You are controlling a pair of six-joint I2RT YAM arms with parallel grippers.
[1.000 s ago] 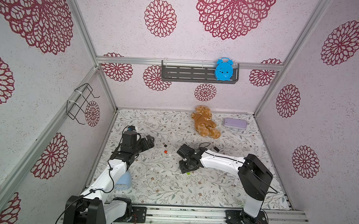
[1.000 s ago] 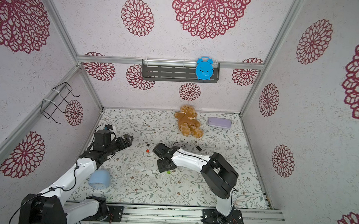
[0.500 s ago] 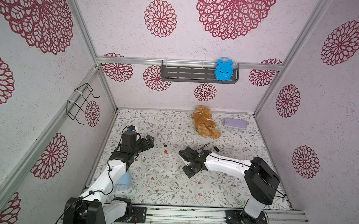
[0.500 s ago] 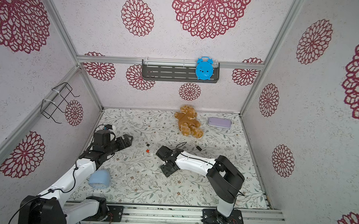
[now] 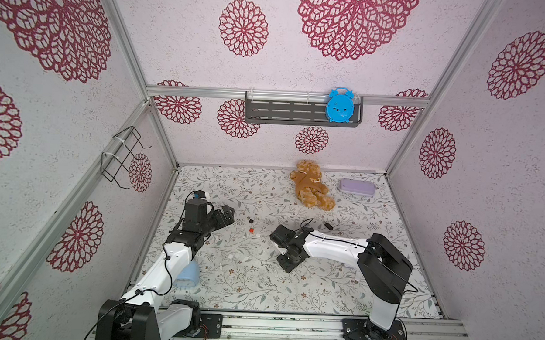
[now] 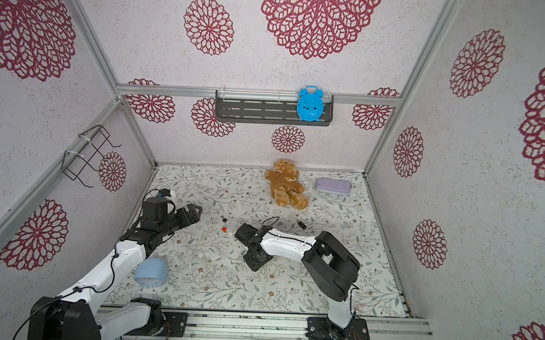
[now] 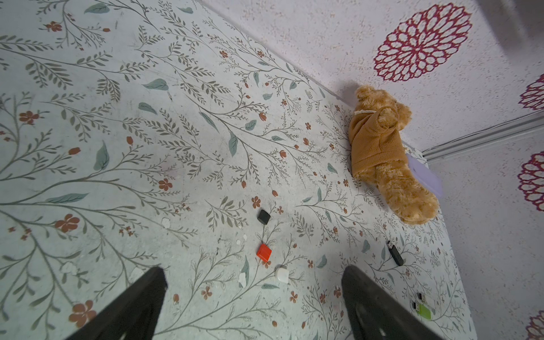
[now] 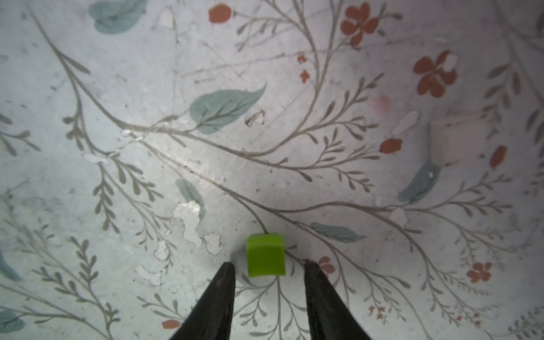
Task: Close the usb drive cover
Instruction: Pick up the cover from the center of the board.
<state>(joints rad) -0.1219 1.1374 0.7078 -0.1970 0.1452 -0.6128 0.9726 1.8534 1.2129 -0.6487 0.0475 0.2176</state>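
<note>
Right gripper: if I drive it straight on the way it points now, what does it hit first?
The green plastic piece, lying on the flowered table just ahead of the right gripper, in line with the gap between its open jaws. Depth is unclear; the fingertips may touch the table as soon.

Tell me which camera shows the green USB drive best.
The right wrist view. There the green USB drive is large and close, lying between the open fingertips of the right gripper, with a gap on each side. The left wrist view shows the same drive small and distant. In both top views it is hidden beneath that gripper.
</note>
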